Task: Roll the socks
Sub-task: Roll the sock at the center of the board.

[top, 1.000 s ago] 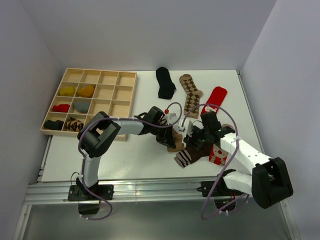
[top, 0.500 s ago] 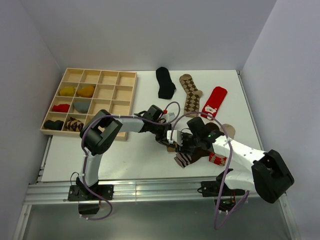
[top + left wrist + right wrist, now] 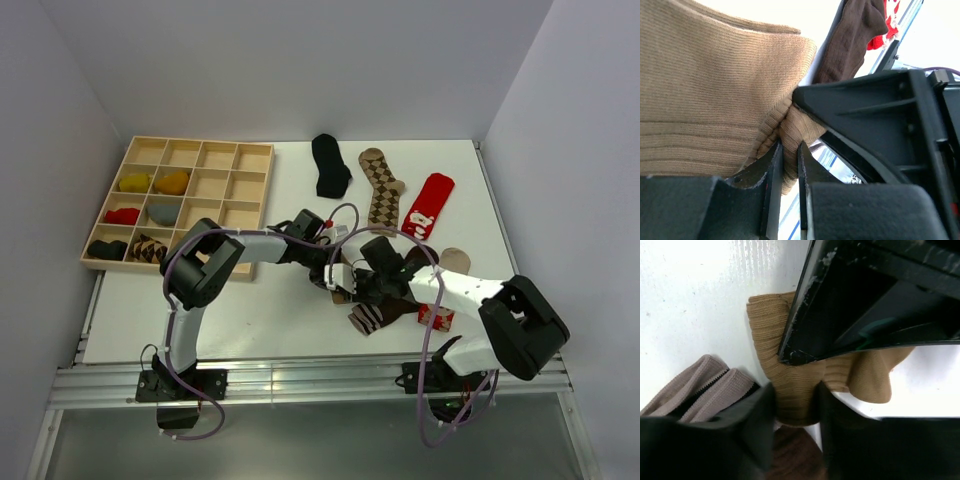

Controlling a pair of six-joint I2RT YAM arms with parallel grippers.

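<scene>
A tan sock (image 3: 715,90) lies bunched near the table's front middle, and both grippers are at it. My left gripper (image 3: 790,148) is shut on a fold of its ribbed cuff, seen in the left wrist view. My right gripper (image 3: 794,392) has come in from the right, and its two fingers press against the tan sock (image 3: 767,335) on both sides; from above the right gripper (image 3: 362,283) nearly touches the left one. A dark brown sock (image 3: 372,317) with a striped cuff lies just in front of them, partly under the right gripper.
A black sock (image 3: 328,165), a brown argyle sock (image 3: 382,187) and a red sock (image 3: 428,203) lie flat at the back. Another red sock (image 3: 437,316) and a tan one (image 3: 455,258) lie by the right arm. The wooden grid tray (image 3: 200,141) holds rolled socks at left.
My right gripper has moved left to the left gripper and narrowed its jaws round the tan sock. The left gripper kept its hold and shifted slightly.
</scene>
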